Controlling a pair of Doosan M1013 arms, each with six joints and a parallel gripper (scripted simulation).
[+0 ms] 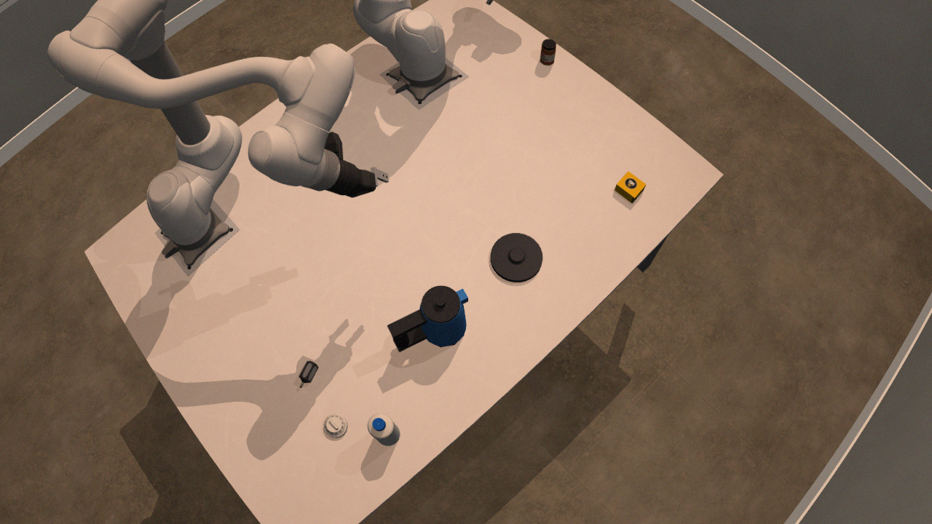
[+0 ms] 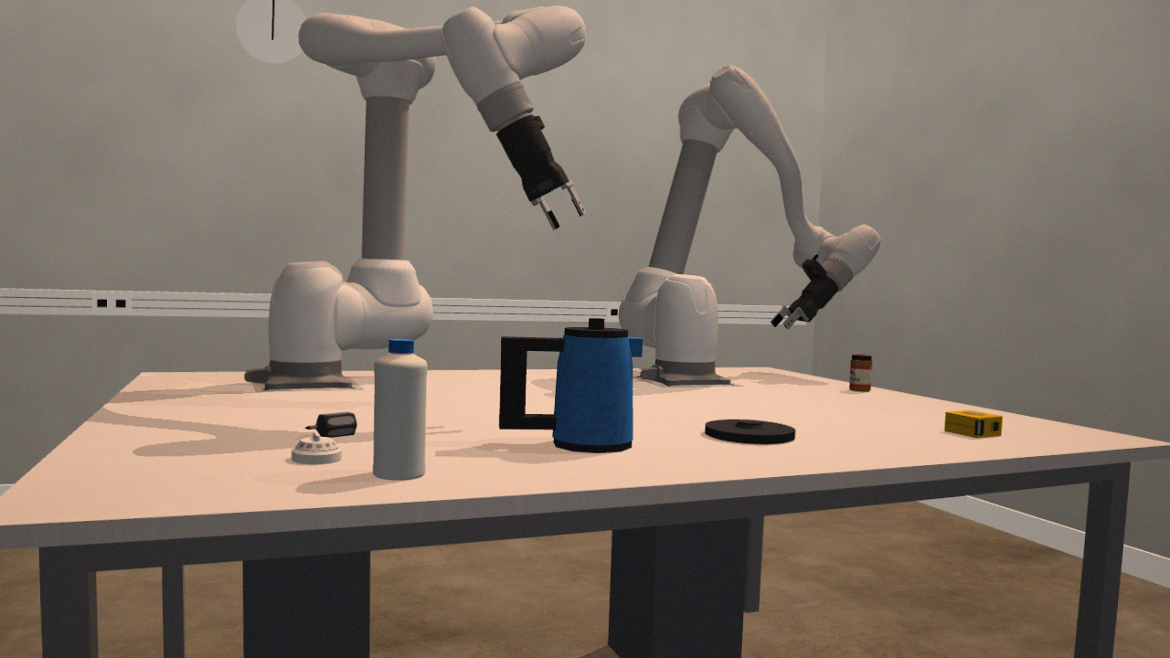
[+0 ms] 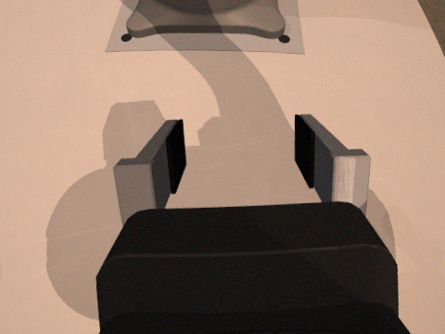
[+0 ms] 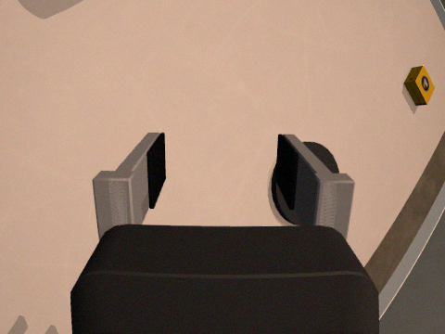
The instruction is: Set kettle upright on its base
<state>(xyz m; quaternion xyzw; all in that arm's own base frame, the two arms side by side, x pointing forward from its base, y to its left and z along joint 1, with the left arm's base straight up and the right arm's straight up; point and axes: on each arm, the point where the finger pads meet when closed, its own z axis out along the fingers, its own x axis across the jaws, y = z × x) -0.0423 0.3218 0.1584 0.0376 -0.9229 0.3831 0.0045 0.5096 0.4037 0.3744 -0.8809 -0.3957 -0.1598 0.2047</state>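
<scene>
The blue kettle (image 1: 445, 329) (image 2: 594, 392) stands upright on the table, with its black handle (image 1: 406, 329) (image 2: 513, 384) towards the bottle. Its underside and ring are hidden. The round black base (image 1: 503, 272) (image 2: 728, 435) (image 4: 327, 155) lies flat beside it, apart, with its stud (image 1: 516, 255) (image 2: 748, 423) up. My right gripper (image 2: 569, 219) (image 4: 221, 156) is open and empty, high above the table behind the kettle and base; its finger partly hides the base in the right wrist view. My left gripper (image 2: 781, 323) (image 3: 239, 139) is open and empty over the back, far from both.
A white bottle (image 1: 384, 430) (image 2: 399, 417), a white timer (image 1: 335, 426) (image 2: 316, 451) and a small dark tool (image 1: 309, 372) (image 2: 335, 423) lie on the handle side. A yellow box (image 1: 630, 187) (image 2: 973, 423) (image 4: 420, 85) and a jar (image 1: 547, 52) (image 2: 859, 373) are beyond the base.
</scene>
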